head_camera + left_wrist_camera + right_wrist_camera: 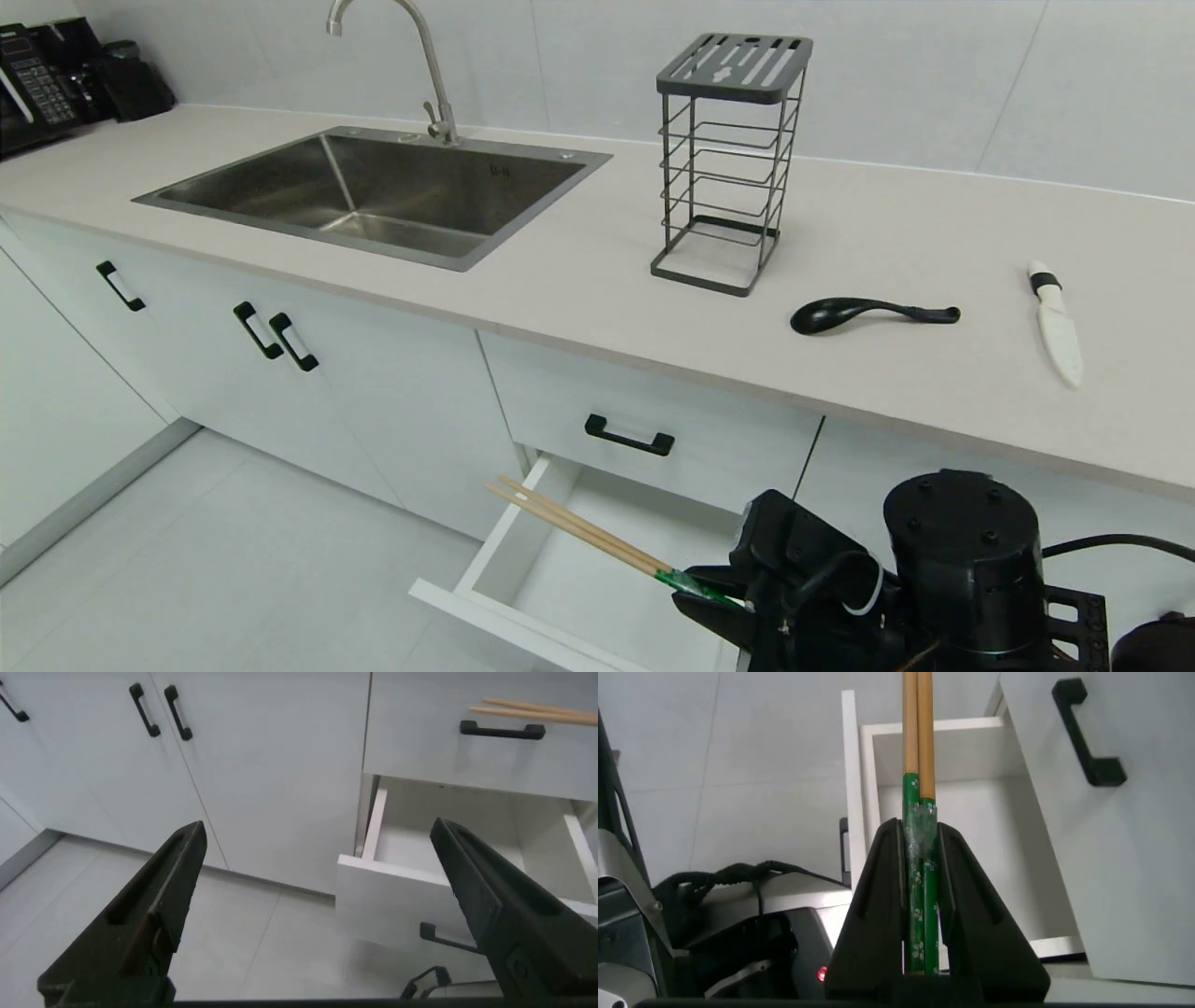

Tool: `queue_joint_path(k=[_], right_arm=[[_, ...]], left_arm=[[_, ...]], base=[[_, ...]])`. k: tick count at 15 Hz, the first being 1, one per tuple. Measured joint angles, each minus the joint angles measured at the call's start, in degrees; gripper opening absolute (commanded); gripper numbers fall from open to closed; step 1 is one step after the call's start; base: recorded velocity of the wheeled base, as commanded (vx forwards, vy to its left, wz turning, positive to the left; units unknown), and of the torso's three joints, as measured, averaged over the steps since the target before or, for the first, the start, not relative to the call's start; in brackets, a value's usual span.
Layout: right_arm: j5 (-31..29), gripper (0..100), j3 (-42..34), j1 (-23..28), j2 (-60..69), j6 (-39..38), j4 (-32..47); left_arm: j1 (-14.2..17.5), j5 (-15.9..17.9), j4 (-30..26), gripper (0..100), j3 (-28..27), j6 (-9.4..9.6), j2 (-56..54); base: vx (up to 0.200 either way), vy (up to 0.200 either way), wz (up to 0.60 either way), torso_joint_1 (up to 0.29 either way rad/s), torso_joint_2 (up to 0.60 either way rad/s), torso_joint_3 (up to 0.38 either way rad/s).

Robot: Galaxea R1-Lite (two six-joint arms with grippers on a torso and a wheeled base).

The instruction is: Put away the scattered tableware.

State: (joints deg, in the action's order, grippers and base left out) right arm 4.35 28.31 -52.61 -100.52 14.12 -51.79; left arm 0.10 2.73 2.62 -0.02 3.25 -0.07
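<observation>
Two wooden chopsticks (pixel 579 527) are clamped by their green ends in the right gripper (pixel 714 597), reaching ahead of it over the open drawer (pixel 512 537). The left gripper (pixel 318 826) hangs spread wide and empty. A black spoon (pixel 868 313) and a white knife (pixel 1057 322) lie well above and beyond the right gripper. The chopstick tips seem to overhang the drawer's side wall, so letting go here could tip them to the floor. The green ends bear a pale pattern but no legible writing.
</observation>
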Motion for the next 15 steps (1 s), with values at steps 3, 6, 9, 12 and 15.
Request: queue_joint_path(k=[3,6,9,12,15], right_arm=[[0.0,0,0.0,0.0,0.0,0.1,0.0],[0.1,0,0.0,0.0,-0.1,0.2,0.1],[0.1,0,0.9,0.1,0.1,1.3,0.0],[1.1,0,3.0,0.8,0.1,5.5,0.9],[1.6,0,7.9,2.6,-2.2,9.3,4.4]], left_arm=[[0.0,0.0,0.0,100,0.0,-0.02,0.0],[0.0,0.0,0.0,100,0.0,-0.02,0.0],[0.0,0.0,0.0,100,0.0,-0.02,0.0],[0.0,0.0,0.0,100,0.0,0.00,0.0],[0.0,0.0,0.0,100,0.0,-0.02,0.1]], base=[[0.000,0.000,0.00,-0.255,0.47,0.227],[0.000,0.000,0.00,-0.251,0.40,0.186],[0.000,0.000,0.00,-0.251,0.35,0.137],[0.000,0.000,0.00,-0.229,0.31,0.123],[0.000,0.000,0.00,-0.058,0.27,0.097]])
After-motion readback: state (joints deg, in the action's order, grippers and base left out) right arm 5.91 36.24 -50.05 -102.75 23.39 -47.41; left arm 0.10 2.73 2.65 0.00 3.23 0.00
